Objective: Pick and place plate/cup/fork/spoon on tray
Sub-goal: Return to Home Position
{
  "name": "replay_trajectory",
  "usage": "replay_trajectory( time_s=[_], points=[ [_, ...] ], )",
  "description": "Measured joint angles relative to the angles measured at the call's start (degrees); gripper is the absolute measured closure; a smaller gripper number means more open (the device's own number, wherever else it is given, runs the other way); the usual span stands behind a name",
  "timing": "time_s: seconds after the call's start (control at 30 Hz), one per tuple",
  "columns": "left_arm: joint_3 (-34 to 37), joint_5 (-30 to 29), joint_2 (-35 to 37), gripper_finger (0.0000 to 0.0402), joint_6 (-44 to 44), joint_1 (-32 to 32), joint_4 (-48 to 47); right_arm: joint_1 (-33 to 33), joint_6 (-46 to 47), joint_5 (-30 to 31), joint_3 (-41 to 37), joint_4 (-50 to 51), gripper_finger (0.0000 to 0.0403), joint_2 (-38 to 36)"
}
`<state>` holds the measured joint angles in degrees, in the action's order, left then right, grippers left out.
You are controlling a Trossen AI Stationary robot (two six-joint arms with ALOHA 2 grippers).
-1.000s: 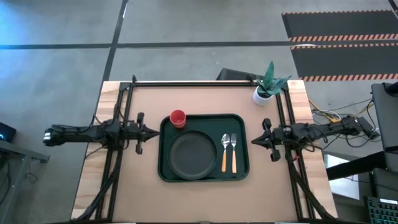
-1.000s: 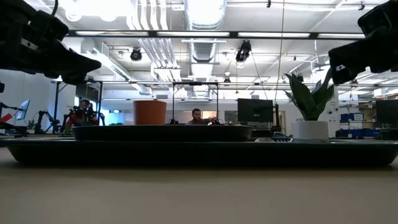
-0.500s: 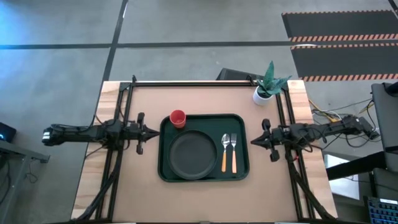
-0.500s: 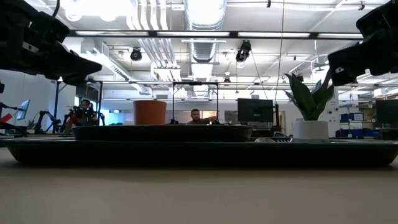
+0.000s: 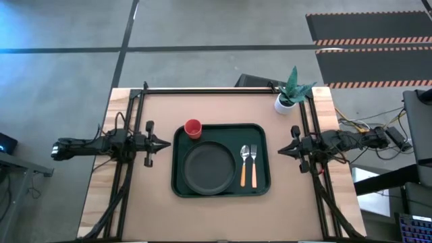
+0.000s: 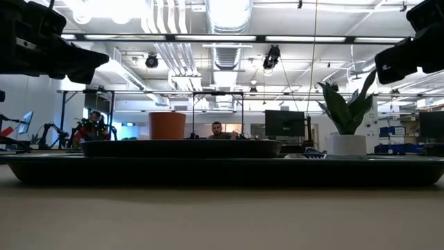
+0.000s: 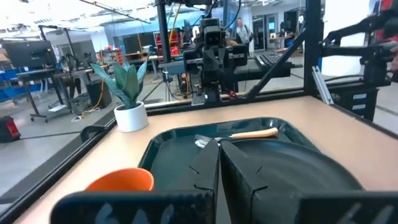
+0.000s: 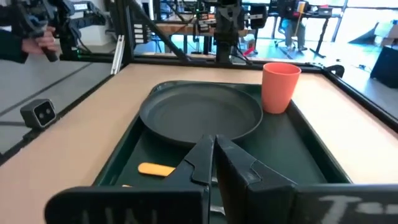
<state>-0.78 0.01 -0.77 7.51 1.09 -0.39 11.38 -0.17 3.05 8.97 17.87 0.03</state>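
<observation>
We see the left gripper at mid-left of the high view, its fingers pressed together to a point and holding nothing, just off the tray's left edge. Its arm lies level across the table's left side, reaching in from the frame's left. The right gripper mirrors it at mid-right, likewise pinched closed and empty, a little apart from the tray's right edge, with its arm stretched level toward the frame's right. In the low view both hang above the table, at the upper left and upper right corners.

Between them, in the centre of the high view, sits the tray, a dark green rectangle with rounded corners and a raised rim. The plate lies inside it, round, dark grey-black, filling the tray's left and middle. The cup, small and red, stands at the tray's upper left corner, just above the plate. The spoon and fork lie side by side in the tray's right part, orange handles toward the frame's bottom, metal ends toward its top, the spoon nearer the plate.

A plant in a white pot stands at the table's upper right.
</observation>
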Motion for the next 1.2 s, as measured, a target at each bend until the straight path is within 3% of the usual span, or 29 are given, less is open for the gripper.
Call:
replay_trajectory(
  time_s=[0.17, 0.37, 1.2],
  points=[
    [-0.02, -0.02, 0.2, 0.0401, 0.41, 0.04, -0.2, 0.07, -1.62, -0.18, -0.84, -1.55, 0.0394, 0.0],
    [0.05, -0.09, -0.31, 0.0401, 0.3, 0.04, -0.19, 0.11, -3.75, -0.16, -5.33, -10.76, 0.0394, 0.03],
    [0.27, -0.58, -2.3, 0.0402, 0.35, 0.04, 2.35, 0.09, -0.91, 1.47, -5.49, -11.1, 0.0394, 0.9]
  ],
)
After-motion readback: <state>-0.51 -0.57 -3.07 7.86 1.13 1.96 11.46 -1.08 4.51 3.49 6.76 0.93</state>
